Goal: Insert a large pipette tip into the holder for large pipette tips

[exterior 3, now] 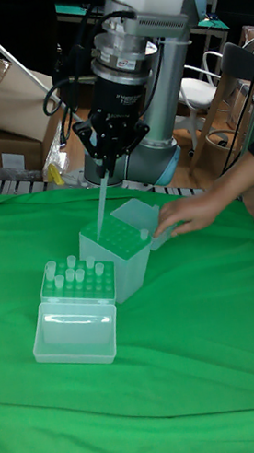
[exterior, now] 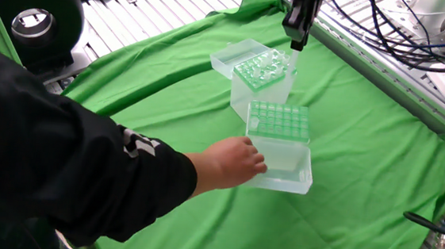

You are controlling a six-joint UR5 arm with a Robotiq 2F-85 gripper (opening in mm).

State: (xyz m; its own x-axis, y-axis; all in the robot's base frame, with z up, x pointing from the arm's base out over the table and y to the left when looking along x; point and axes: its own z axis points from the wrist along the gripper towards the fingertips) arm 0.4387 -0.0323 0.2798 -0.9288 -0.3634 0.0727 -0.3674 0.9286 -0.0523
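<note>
Gripper (exterior 3: 103, 162) pinches large pipette tip (exterior 3: 101, 208) upright, upper centre; holder (exterior 3: 118, 238) beneath (person's hand (exterior 3: 190, 213) on an open box lid). Centre point over one hole, descend straight.

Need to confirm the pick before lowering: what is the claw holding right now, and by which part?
The claw is shut on the large pipette tip, gripping its wide upper end; the narrow end hangs down over the holder for large pipette tips.
</note>
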